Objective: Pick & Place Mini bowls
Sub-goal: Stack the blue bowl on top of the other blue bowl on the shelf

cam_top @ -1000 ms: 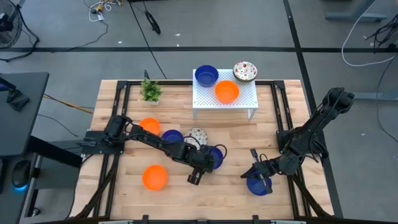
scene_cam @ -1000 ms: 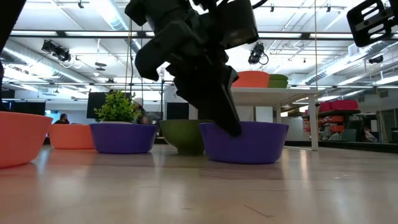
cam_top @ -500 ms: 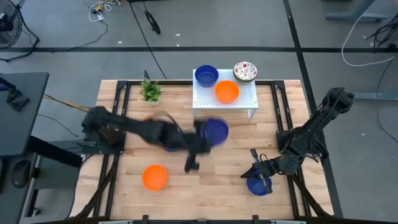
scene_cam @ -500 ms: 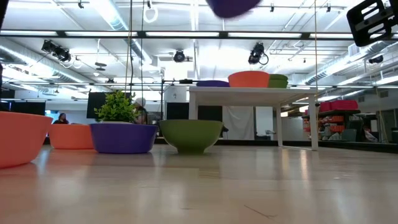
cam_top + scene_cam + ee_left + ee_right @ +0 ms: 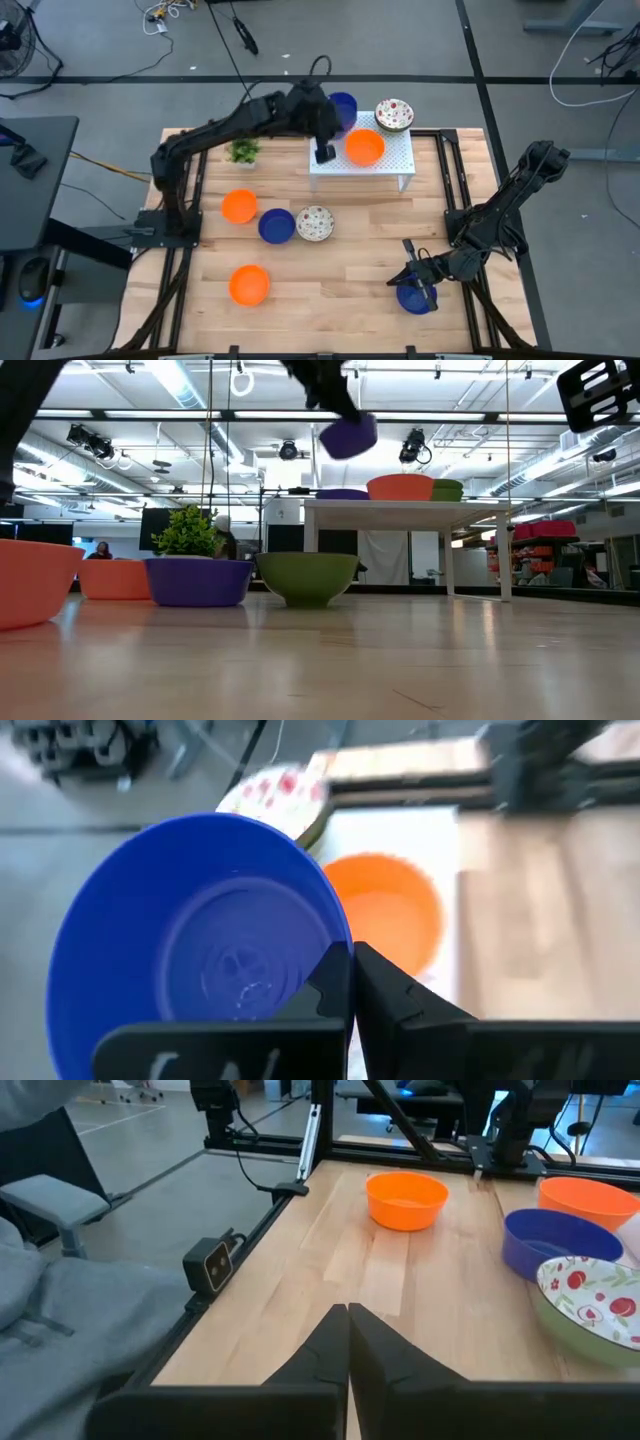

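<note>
Blue bowl (image 5: pixel 343 106), empty: I've lifted it from mid-table to above the far white stand (image 5: pixel 395 158). Left gripper (image 5: pixel 327 130) pinched tight on its rim. Right gripper (image 5: pixel 421 281) closed, parked near-right.

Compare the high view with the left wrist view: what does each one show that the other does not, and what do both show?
Only the high view shows the right gripper shut at a blue bowl near the table's right edge, the plant, and four bowls on the wood.

Only the left wrist view shows the left gripper's fingers clamped on the rim of the lifted blue bowl.

Both show that bowl, the orange bowl on the white stand, and the speckled bowl.
</note>
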